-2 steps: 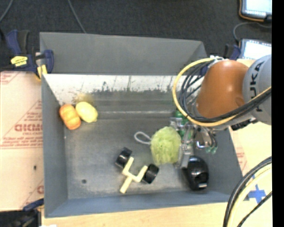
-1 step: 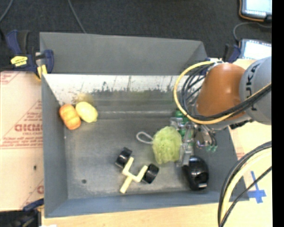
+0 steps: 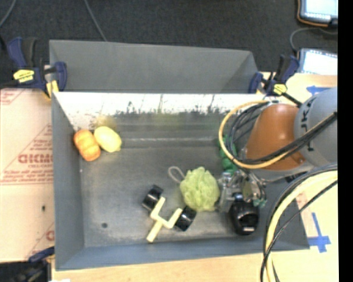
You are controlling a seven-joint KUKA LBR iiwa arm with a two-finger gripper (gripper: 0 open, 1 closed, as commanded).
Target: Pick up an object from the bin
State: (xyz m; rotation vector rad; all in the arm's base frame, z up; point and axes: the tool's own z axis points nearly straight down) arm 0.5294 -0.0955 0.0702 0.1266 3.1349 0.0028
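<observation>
the end effector is pictured low in the grey bin, with a green mesh sponge lying just beside it, on the side away from the arm. whether it is open or closed cannot be told.

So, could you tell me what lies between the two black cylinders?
In the camera view, a cream T-shaped piece lies between the left cylinder and the right cylinder.

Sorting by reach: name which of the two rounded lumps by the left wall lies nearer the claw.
The yellow lump: it lies against the orange lump, on that one's side toward the claw.
</observation>
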